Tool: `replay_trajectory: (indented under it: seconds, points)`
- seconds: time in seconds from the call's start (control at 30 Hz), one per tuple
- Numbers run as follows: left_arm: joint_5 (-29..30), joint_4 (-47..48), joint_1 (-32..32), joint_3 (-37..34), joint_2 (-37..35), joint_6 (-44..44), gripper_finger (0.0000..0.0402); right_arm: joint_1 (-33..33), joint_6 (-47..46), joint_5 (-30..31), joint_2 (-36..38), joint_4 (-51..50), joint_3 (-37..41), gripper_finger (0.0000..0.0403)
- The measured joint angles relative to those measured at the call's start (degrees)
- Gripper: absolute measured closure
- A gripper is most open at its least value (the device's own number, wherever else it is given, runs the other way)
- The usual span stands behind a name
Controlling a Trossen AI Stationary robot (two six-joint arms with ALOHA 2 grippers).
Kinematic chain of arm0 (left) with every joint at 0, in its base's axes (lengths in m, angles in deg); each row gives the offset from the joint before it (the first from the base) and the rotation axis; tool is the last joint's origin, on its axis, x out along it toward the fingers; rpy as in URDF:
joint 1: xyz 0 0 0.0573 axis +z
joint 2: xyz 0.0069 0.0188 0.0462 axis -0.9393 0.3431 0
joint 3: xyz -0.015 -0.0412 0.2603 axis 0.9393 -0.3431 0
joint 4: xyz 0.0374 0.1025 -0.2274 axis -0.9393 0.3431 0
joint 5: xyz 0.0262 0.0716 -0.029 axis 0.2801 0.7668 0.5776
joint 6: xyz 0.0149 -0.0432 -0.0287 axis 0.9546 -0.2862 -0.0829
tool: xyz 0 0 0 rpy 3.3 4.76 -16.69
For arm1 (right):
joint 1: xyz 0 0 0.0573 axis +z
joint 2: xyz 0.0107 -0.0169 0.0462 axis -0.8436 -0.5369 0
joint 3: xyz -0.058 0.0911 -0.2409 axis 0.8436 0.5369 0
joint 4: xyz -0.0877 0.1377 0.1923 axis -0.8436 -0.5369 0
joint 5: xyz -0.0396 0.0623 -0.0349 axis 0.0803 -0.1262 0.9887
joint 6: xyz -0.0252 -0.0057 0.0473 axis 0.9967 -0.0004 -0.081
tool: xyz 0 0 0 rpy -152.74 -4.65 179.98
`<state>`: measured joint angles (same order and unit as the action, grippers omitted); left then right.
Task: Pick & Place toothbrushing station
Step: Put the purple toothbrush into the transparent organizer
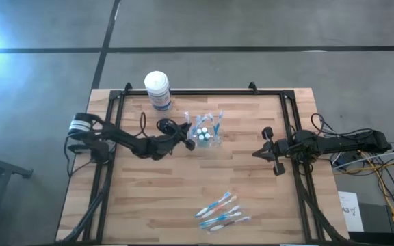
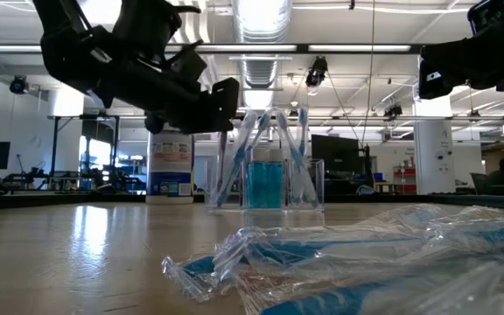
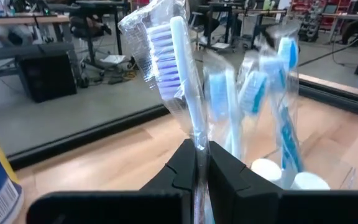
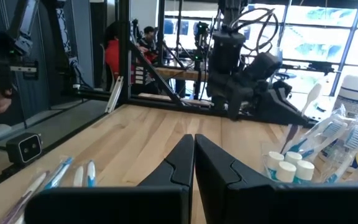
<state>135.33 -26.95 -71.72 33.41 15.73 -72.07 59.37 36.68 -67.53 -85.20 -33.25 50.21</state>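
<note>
The clear plastic cup [image 1: 206,131] stands at the table's middle far part, with several wrapped blue-and-white toothbrushes [image 3: 278,106] leaning in it and white-capped tubes [image 3: 267,168] inside. My left gripper [image 1: 187,140] is right at the cup's left side, shut on one wrapped toothbrush [image 3: 166,56]. More wrapped toothbrushes [image 1: 221,212] lie flat near the table's front edge. My right gripper [image 1: 257,153] waits shut at the right, clear of everything. My left gripper pinches the wrapped toothbrush by its handle [image 3: 198,144], below the bristle head, between its two fingers. The fingers come nearly level from the table's left and lie across the handle. The brush stands roughly upright, head up; its lower end is hidden behind the fingers.
A white-lidded canister with a blue label [image 1: 158,89] stands at the far edge, left of the cup. A black frame rail [image 1: 204,93] runs round the table. Bare wood lies between the cup and the loose toothbrushes.
</note>
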Motion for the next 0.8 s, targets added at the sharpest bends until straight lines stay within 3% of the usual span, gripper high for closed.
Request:
replay_trajectory:
  seconds: [0.57, 0.8]
  points:
    - [-3.0, -0.1, 0.0, 0.0, 3.1, -1.7, 0.0380, 0.0, 0.0, 0.0, 0.0, 0.1, 0.0, 0.0394]
    - [-4.5, 2.1, -0.4, -0.2, 2.1, -0.7, 0.0333, 0.0, -0.3, 0.0, 0.0, 0.1, 0.0, 0.0394]
